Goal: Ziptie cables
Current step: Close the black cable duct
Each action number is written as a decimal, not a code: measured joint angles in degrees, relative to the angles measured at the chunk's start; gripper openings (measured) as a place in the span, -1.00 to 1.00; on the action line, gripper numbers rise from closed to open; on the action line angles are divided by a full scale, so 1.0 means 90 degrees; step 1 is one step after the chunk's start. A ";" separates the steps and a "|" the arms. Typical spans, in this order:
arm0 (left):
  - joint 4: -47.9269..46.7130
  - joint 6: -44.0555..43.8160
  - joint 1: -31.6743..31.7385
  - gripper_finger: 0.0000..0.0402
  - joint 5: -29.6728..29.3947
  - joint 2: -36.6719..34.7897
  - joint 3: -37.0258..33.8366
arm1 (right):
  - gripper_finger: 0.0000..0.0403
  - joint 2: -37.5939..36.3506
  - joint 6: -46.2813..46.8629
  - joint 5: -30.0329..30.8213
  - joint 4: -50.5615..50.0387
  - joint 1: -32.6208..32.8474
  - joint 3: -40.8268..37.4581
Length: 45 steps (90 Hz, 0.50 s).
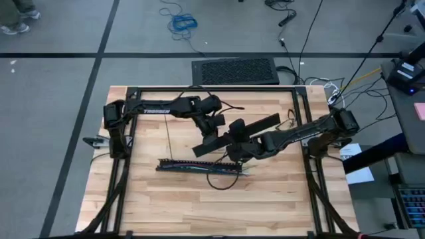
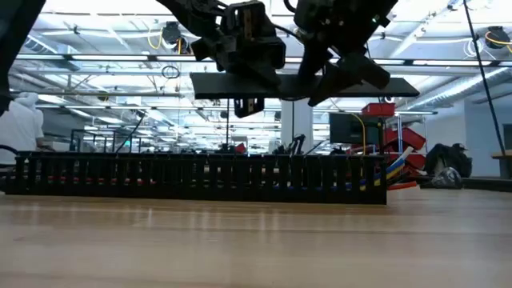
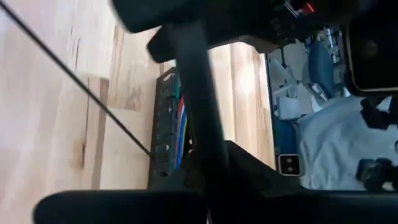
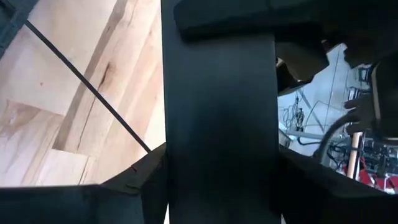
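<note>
Two grippers meet above the middle of the table point(image 1: 166, 206). The left gripper point(image 1: 214, 136) and the right gripper point(image 1: 238, 151) each seem to be clenched on the same flat black plate point(image 1: 265, 124), which hangs in the air, tilted across the table. The cables point(image 2: 392, 172) are not in any gripper. They lie inside the black slotted bar point(image 1: 192, 166), which rests on the table a little toward the edge nearest the low camera, just beside the right gripper.

The long axis of the bundle follows the bar and runs parallel to the long edges of the table. The coloured ends come out of the bar and point toward the right edge. A thin dark loop, a cable of the arm, hangs in the air near that end.

The step in hand looks like moving the plate. To do it well, both arms should move together and keep the plate level. The plate should also stay well above the bar, so that the wires are not pushed.
</note>
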 joint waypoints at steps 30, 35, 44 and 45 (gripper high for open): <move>-0.2309 0.1000 -0.0035 -0.69 -0.1214 -0.0339 0.0010 | 0.10 -0.0012 0.0964 0.0097 -0.0902 -0.0101 0.0005; -0.2911 0.1004 -0.0034 -0.69 -0.1546 -0.0466 -0.0010 | 0.10 -0.0012 0.1190 0.0066 -0.1173 -0.0131 0.0005; -0.3385 0.1059 -0.0067 -0.68 -0.2137 -0.0855 -0.0010 | 0.10 -0.0012 0.1560 -0.0212 -0.1620 -0.0173 -0.0001; -0.3421 0.1058 -0.0078 -0.68 -0.2214 -0.0907 -0.0008 | 0.10 -0.0012 0.1595 -0.0264 -0.1671 -0.0177 -0.0003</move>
